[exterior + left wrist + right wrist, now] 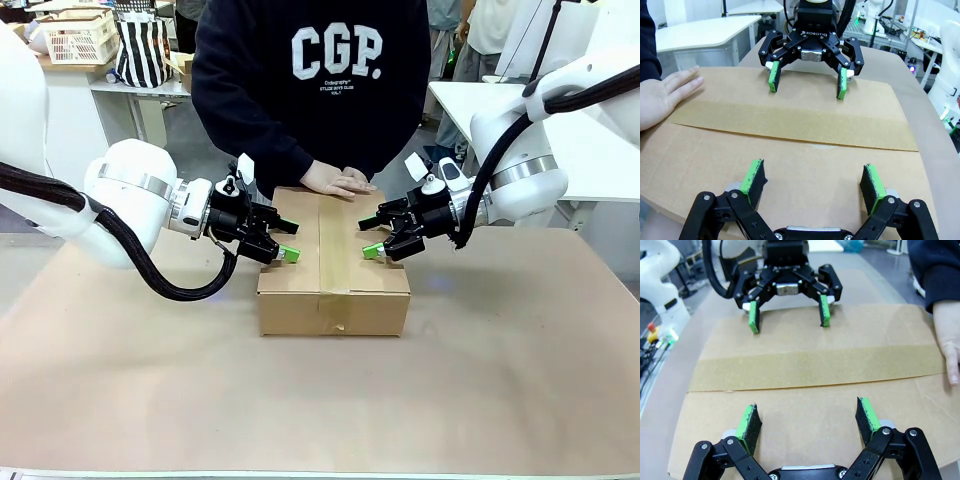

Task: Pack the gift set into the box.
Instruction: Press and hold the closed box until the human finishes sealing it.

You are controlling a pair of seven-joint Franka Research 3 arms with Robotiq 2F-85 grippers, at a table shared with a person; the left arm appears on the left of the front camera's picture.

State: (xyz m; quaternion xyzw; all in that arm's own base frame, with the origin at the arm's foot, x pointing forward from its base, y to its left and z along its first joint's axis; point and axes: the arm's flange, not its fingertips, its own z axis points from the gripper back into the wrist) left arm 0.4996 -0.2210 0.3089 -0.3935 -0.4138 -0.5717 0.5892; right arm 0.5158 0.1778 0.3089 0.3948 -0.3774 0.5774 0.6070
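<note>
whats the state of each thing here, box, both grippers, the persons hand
box: closed, flaps down, brown tape along the top seam, flat on the table
left gripper: open, holding nothing, fingers over the box's left flap
right gripper: open, holding nothing, fingers over the box's right flap
person's hand: palm down, resting flat on the far edge of the box top

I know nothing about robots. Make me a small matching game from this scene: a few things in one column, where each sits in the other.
Things:
1. left gripper
2. right gripper
3. person's hand
4. tape strip

Places:
A. flat on the box's far edge
B. along the middle of the box top
C. over the box's right side, open
D. over the box's left side, open

Pairs: 1-D, 2-C, 3-A, 4-B
</note>
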